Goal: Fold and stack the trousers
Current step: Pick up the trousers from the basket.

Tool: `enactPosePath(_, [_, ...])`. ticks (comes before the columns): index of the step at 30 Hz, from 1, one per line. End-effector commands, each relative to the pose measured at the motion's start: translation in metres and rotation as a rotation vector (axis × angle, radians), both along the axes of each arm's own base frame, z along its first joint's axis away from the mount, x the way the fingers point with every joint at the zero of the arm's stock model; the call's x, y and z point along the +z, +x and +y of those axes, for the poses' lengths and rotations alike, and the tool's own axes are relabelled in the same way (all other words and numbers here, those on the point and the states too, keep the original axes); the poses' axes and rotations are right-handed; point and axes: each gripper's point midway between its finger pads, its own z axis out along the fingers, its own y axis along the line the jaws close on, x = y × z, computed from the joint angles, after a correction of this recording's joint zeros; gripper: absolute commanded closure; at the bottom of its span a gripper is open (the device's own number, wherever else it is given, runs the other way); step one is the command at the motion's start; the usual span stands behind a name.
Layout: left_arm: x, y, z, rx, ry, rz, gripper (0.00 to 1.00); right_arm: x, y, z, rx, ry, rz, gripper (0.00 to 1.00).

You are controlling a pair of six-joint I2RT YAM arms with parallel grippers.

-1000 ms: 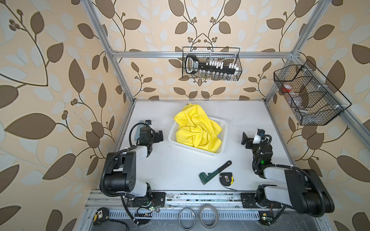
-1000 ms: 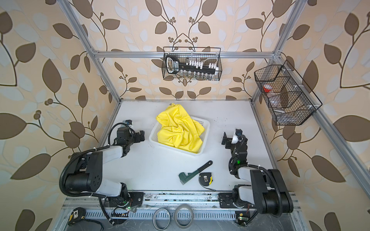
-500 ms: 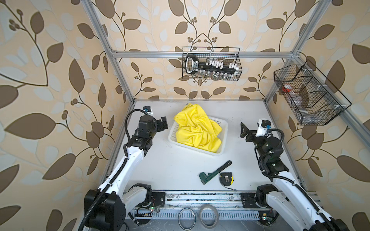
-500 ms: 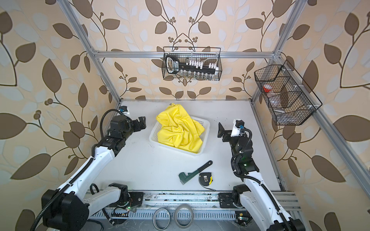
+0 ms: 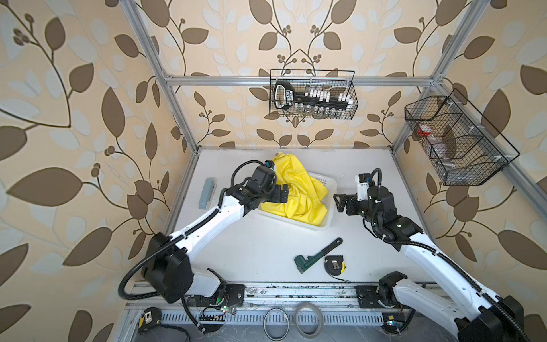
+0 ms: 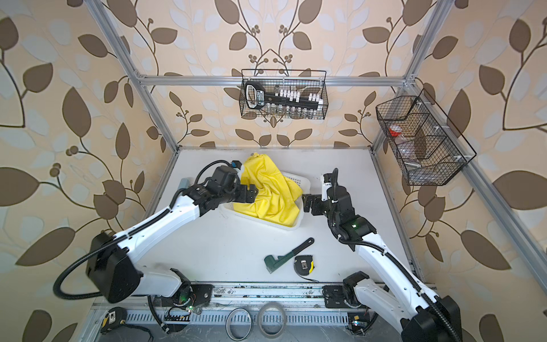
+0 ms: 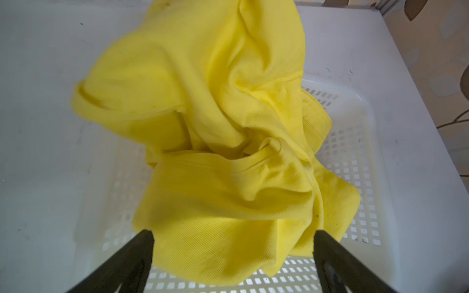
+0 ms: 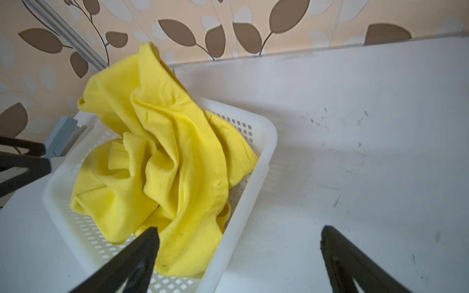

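Just ahead of the left gripper [image 7: 233,234], jaws spread wide and empty, the trousers [image 7: 223,142] are seen crumpled in the white basket [image 7: 355,157]. The right gripper [image 8: 239,230] — likewise open on nothing — is poised beside the basket's rim. Lifting out, folding and stacking are all judged undone.

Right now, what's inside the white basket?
The crumpled yellow trousers fill the white basket, one end spilling over its far rim. Only bits of its holey bottom show. Anything under the cloth is covered, so I cannot tell.
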Motion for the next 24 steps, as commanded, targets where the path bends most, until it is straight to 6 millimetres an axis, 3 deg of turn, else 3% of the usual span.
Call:
enactPosePath(1, [-0.005, 0.016, -0.015, 0.0, 0.046, 0.008, 0.01, -0.012, -0.004, 0.001, -0.057, 0.036, 0.088, 0.0])
enactPosePath(5, [-0.018, 0.036, -0.032, 0.001, 0.085, 0.007, 0.01, -0.025, -0.003, 0.015, -0.053, 0.087, 0.125, 0.0])
enactPosePath(8, [-0.039, 0.05, -0.036, 0.016, 0.135, 0.037, 0.01, -0.035, 0.001, 0.021, -0.057, 0.108, 0.151, 0.03])
enactPosePath(12, [-0.057, 0.063, -0.045, 0.017, 0.148, 0.059, 0.01, -0.049, 0.005, 0.022, -0.092, 0.106, 0.187, 0.09])
enactPosePath(21, [-0.121, 0.081, -0.058, 0.016, 0.218, 0.154, 0.02, -0.074, 0.016, 0.024, -0.173, 0.084, 0.229, 0.25])
enactPosePath(23, [-0.132, 0.078, -0.067, -0.022, 0.206, 0.192, 0.15, -0.082, 0.02, 0.021, -0.194, 0.064, 0.244, 0.28])
enactPosePath(24, [-0.136, 0.076, -0.072, -0.05, 0.194, 0.218, 0.27, -0.085, 0.021, 0.02, -0.205, 0.055, 0.252, 0.29])
